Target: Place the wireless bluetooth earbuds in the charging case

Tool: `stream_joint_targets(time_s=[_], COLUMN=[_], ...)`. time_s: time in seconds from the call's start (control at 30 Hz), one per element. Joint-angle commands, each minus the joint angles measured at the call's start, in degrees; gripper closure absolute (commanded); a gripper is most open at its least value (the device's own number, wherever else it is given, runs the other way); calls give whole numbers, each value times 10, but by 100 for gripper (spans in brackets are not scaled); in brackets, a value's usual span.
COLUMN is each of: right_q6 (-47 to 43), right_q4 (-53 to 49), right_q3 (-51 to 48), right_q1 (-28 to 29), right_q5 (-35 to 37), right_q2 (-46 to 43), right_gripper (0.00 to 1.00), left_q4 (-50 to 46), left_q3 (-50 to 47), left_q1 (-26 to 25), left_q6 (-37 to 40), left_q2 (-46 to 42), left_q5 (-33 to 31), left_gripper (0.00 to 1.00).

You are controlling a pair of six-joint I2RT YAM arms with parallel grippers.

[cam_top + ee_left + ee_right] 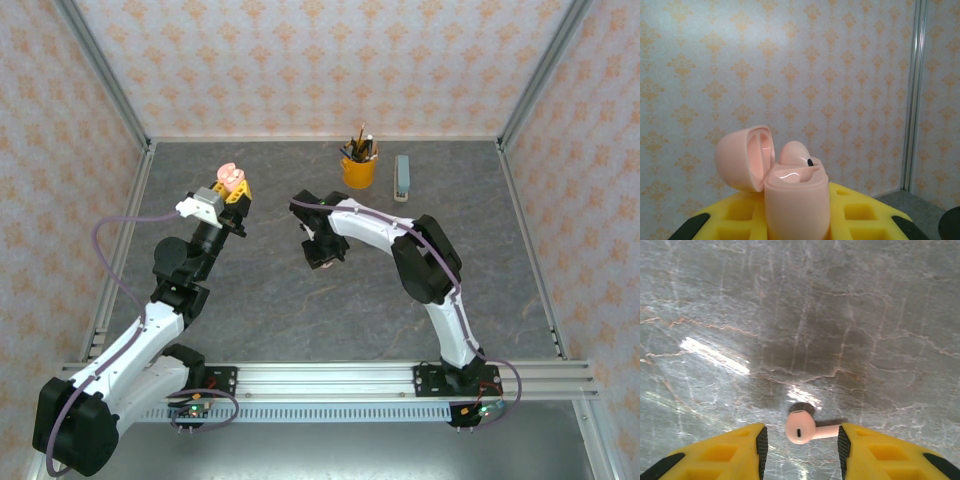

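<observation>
The left gripper [797, 222] is clamping the pink case [797, 200] between its yellow fingers [740, 220] and holding it up off the table, left of centre. The lid [742, 157] is standing open, and one earbud [792, 152] is sitting inside. The right gripper [800, 450] is hovering low over the table [790, 315] near the middle, its jaws parted around a second earbud [801, 427] lying on its side.
</observation>
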Motion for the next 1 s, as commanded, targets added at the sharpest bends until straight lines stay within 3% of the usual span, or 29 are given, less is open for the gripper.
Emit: stream_joint_targets(time_s=[0.0,0.97], right_q6=[1,20], right_q4=[6,-5], right_q3=[-5,7], right_q1=[2,11], right_q5=[-26,42], right_q2=[4,33], right_gripper=[57,62], left_q4=[19,22], left_q3=[-1,0], left_q1=[4,4], left_q6=[-9,-12], left_q2=[2,-2], left_q5=[-3,-3], left_gripper=[100,100])
